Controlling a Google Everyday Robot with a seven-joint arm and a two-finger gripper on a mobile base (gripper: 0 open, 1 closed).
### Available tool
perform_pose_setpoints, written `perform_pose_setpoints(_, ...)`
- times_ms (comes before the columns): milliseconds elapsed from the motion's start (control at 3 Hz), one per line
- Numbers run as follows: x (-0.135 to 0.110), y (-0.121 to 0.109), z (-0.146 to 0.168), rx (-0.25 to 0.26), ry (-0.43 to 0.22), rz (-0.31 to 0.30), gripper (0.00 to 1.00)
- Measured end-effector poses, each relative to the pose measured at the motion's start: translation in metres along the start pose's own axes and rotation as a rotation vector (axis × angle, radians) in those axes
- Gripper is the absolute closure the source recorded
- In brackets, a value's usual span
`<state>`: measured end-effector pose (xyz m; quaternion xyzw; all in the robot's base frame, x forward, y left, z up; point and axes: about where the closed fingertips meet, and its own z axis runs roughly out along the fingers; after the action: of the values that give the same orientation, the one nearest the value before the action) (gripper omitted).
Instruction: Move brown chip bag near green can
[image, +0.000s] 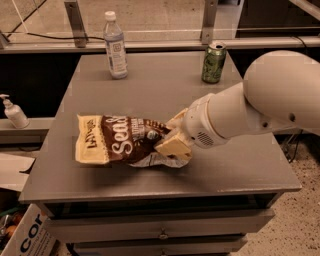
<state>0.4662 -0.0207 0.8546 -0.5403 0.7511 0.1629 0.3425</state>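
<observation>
The brown chip bag (120, 143) lies across the front left of the grey table (165, 90), its dark middle with white lettering facing up. My gripper (172, 138) is at the bag's right end and is shut on it, one cream finger (173, 148) over the crumpled edge. The bag's right end is partly hidden by the gripper. The green can (214, 62) stands upright at the back right of the table, well apart from the bag. My big white arm (260, 105) reaches in from the right.
A clear plastic bottle with a white cap (115, 46) stands at the back left of the table. A soap dispenser (14, 112) sits on a lower ledge to the left. A cardboard box (25, 235) is on the floor at the front left.
</observation>
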Motion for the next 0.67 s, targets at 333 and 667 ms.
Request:
perform_pose_setpoints(333, 0.014, -0.039, -0.034, 0.101, 0.032, 0.038, 1.00)
perform_pose_setpoints(667, 0.027, -0.084, -0.080, 0.225, 0.090, 0.051, 1.00)
